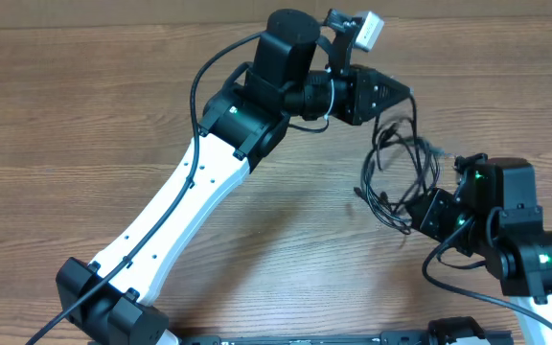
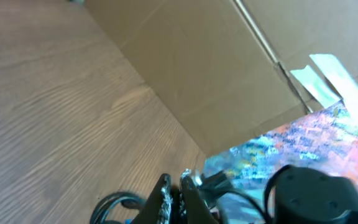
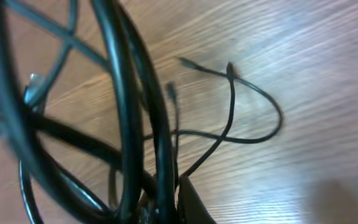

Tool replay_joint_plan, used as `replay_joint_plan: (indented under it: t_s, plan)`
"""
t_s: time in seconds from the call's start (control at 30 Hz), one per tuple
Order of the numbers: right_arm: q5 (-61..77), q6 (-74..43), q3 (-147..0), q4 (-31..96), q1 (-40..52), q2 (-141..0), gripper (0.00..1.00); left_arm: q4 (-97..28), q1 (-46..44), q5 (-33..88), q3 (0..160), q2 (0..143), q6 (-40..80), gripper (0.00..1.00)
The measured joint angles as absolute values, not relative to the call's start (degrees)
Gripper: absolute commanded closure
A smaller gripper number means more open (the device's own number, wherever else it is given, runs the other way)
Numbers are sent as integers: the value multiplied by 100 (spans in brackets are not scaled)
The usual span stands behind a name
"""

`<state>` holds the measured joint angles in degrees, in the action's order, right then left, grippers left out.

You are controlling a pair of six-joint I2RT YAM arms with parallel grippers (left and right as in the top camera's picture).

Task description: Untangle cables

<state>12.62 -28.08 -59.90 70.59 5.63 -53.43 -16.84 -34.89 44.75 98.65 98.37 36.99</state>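
The cables (image 1: 396,172) are a tangle of thin black cords hanging in loops between my two grippers, right of the table's middle. My left gripper (image 1: 402,94) is above the tangle, its fingers (image 2: 178,190) closed on a cable end with a small plug, and a black loop (image 2: 114,205) hangs beside them. My right gripper (image 1: 418,209) is at the tangle's lower right. In the right wrist view thick black loops (image 3: 129,112) run through its jaws (image 3: 166,205), which are shut on them. A thin cord with plug ends (image 3: 229,106) hangs above the wood beyond.
The wooden table (image 1: 84,115) stretches left and front of the arms. The left arm's white link (image 1: 190,201) crosses the table's middle diagonally. In the left wrist view a brown cardboard wall (image 2: 229,74) and a colourful patterned surface (image 2: 303,143) lie past the table's edge.
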Motion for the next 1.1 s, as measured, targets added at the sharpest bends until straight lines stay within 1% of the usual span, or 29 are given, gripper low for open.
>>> replay_joint_plan:
  t_s: [0.3,0.47,0.5,0.57,0.6,0.73,0.8,0.87,0.93,1.0,1.1]
  plan:
    - [414,-2910,-6001,7496,565,-5616,96,-1389,-3420,4495,9863,9835,3782,96]
    - [252,-3024,-5999,7397,565,-5645,96,-1417,-3262,4644,9865,9826,3730,96]
    - [220,-3052,-5999,7356,565,-5642,96,-1498,-3262,4681,9867,9824,3688,92]
    - [191,-3092,-5999,7301,565,-5642,96,-1835,-3262,4759,9874,9824,3476,82]
    - [189,-3107,-5999,7290,565,-5645,96,-2080,-3262,4779,9878,9824,3367,79]
    - [198,-3135,-5999,7144,565,-5642,96,-3041,-3262,4768,9885,9824,2746,81]
    - [235,-3135,-5996,7054,565,-5642,96,-3474,-3262,4753,9885,9824,2292,86]
    - [353,-3175,-5996,6855,565,-5642,96,-4010,-3262,4746,9885,9824,1693,94]
    - [449,-3328,-5996,6702,565,-5642,96,-4405,-3262,4742,9887,9824,1278,96]
    - [580,-3376,-5994,6521,565,-5642,96,-4657,-3262,4707,9887,9824,1033,94]
    - [1007,-3079,-5992,6149,565,-5642,96,-4864,-3262,4604,9887,9824,784,84]
